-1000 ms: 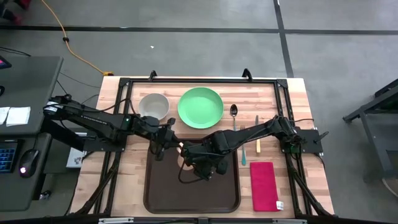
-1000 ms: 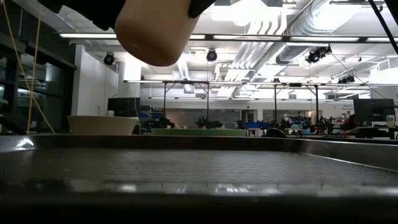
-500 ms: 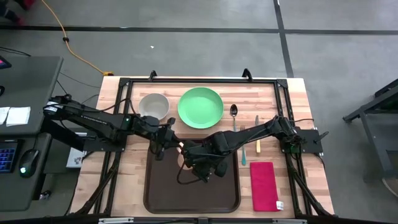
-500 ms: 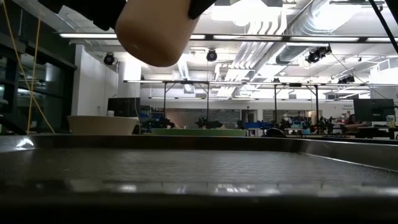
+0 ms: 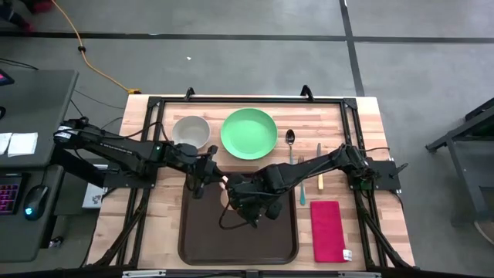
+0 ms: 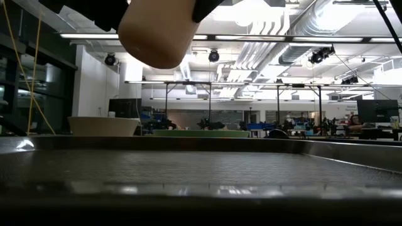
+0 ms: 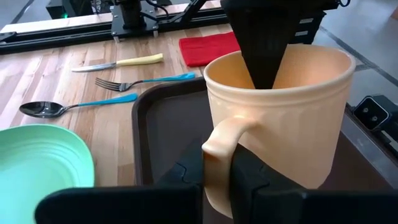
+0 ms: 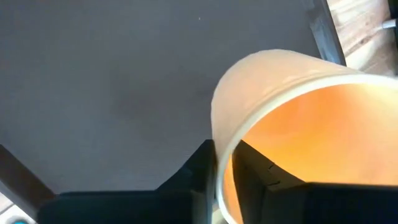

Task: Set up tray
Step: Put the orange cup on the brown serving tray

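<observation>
We start at the left gripper (image 7: pixel 217 182): it is clenched on the handle of a cream mug (image 7: pixel 280 118), one finger on each side of the loop. The right gripper (image 8: pixel 227 180) sits at the mug's rim on the far side from the handle, and we cannot tell whether it is clamped on the wall or has let go. The low view shows the mug's base hanging in the air, well clear of the floor of the tray (image 5: pixel 197 239).

The tray lies flat at the near middle of the table. A green plate (image 5: pixel 248 133) and a pale bowl (image 5: pixel 191 131) lie beyond its far edge, and a red napkin (image 5: pixel 327 230) lies just beside it on the right. A spoon (image 5: pixel 290 139) lies farther back, next to the plate.

We judge the main risk to be the handover. If only the handle grip carries the mug, the weight sits off to one side and the mug can pivot or slip. From this height it would hit the tray hard and could tip.

If both arms hold and then move apart, they pull against each other and could twist the mug loose. A lowering that drifts sideways could also set the mug on the raised rim instead of inside it.
</observation>
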Motion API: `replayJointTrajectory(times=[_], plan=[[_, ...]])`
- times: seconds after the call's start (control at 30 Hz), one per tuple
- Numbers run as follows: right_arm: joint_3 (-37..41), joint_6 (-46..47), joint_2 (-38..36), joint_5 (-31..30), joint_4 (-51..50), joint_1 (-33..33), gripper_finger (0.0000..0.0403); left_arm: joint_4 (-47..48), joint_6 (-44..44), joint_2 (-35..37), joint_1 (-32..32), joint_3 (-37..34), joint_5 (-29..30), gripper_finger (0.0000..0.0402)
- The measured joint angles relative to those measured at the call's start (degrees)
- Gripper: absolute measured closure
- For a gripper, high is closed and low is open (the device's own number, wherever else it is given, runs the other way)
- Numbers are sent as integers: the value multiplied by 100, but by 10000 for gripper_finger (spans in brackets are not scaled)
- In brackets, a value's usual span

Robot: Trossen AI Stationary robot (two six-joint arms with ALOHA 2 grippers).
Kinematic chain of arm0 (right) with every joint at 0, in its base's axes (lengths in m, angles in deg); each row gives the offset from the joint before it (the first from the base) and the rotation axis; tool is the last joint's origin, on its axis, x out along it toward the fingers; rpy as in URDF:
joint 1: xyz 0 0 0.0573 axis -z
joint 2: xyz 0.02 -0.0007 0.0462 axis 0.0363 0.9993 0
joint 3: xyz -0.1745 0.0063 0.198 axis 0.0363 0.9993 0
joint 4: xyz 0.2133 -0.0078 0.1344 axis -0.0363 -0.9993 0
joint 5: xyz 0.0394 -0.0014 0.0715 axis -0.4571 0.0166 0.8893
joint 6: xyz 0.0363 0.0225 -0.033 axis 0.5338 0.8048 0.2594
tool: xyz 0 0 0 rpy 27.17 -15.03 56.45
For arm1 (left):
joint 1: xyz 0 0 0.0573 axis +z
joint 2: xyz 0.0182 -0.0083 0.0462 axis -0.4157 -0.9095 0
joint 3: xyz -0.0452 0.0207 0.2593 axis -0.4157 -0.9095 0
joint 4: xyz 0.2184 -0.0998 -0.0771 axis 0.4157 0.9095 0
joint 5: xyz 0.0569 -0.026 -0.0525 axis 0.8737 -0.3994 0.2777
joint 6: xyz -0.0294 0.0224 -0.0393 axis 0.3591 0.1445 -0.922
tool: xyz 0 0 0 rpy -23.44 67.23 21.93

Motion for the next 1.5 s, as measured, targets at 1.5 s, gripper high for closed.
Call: replayJointTrajectory(times=[1.5], plan=[[-7, 2593, -404, -500, -850, -94, 311, 1474, 6, 313, -4, -2, 169, 330]])
